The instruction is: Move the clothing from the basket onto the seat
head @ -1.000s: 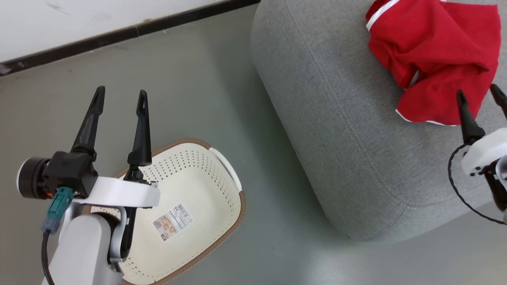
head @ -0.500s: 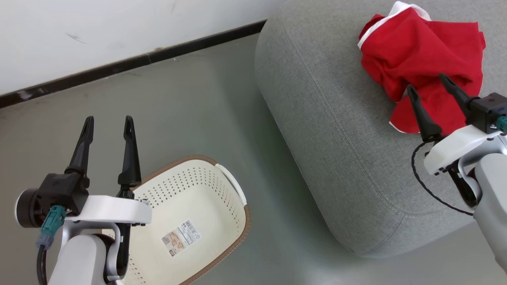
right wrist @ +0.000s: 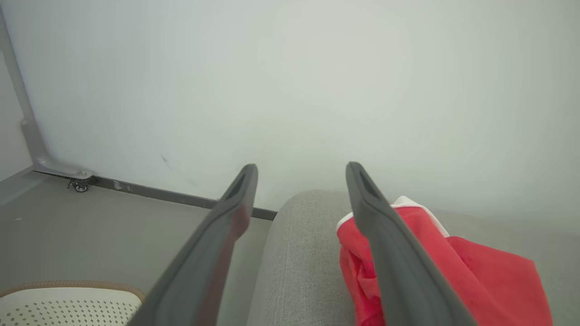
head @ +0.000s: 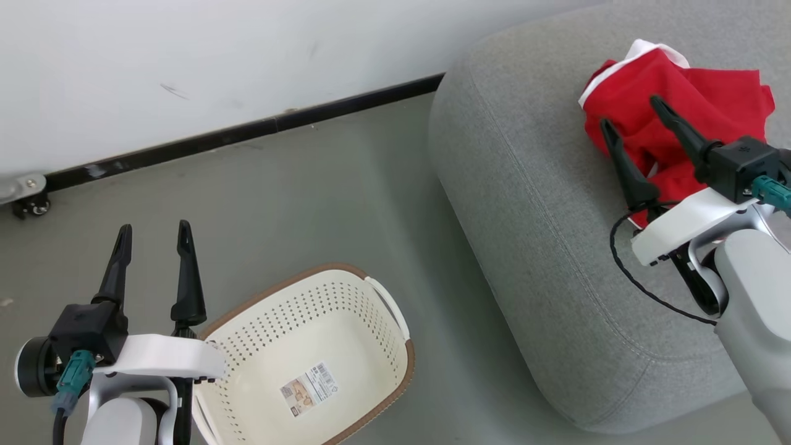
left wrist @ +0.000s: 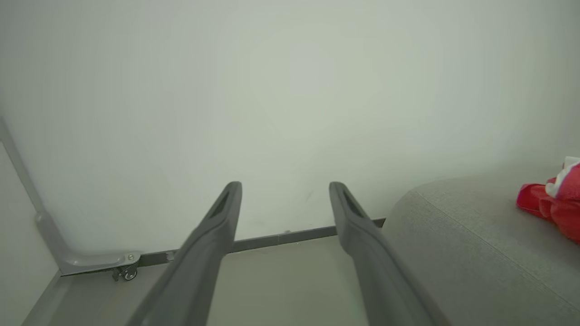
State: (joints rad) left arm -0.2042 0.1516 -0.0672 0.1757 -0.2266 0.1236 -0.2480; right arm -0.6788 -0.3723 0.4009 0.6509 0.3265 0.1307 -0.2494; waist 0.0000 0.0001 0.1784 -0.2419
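Note:
The red clothing lies in a crumpled heap with white trim on the far right of the grey seat. My right gripper hangs open over the heap's near left part, with nothing between its fingers. The right wrist view shows the clothing under the right finger and the seat below the gripper. The cream basket stands on the floor with no garment in it. My left gripper is open beside the basket's left end, pointing at the wall. In the left wrist view the gripper is empty.
A white wall with a black baseboard runs behind the grey floor. A small caster on a metal bracket sits at the wall's left end. Inside the basket lies a barcode sticker.
The head camera has shifted, bringing more wall into view. Relative to the clothing, my right gripper has moved from the heap's near right edge to its left side, still open.

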